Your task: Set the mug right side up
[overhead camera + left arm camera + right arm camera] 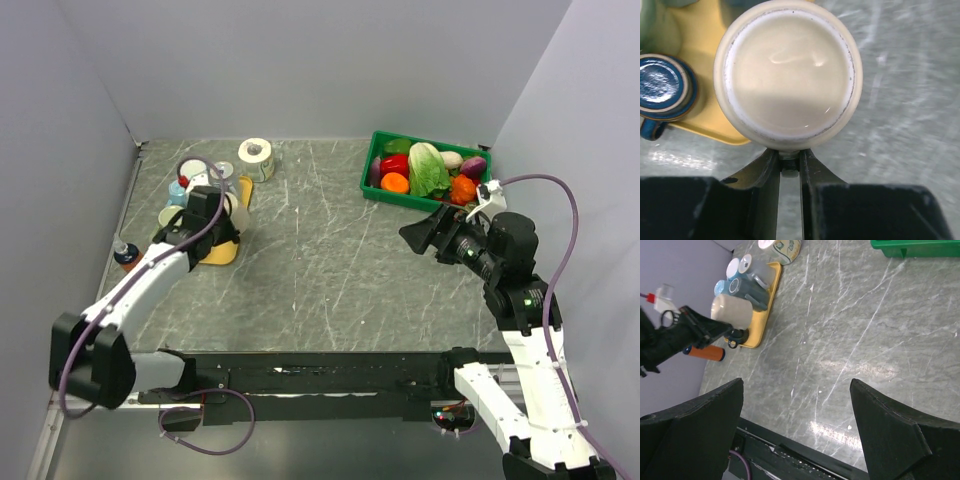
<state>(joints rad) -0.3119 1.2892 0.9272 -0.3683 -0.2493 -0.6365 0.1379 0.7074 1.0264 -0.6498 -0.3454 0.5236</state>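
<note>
Item: one cream ceramic mug, tipped with its flat round base toward the wrist camera, at the near end of one yellow rectangular tray. The left gripper sat directly behind the mug, fingers pinched on its handle. Also on the tray: one blue glazed mug among other cups, total unclear. Beside it: one orange bottle and one white roll. Far right: one green plastic crate of vegetables. The right gripper was spread wide, holding nothing.

The left gripper was pinched nearly shut, apparently on the handle of the mug; the right gripper hung wide open.
</note>
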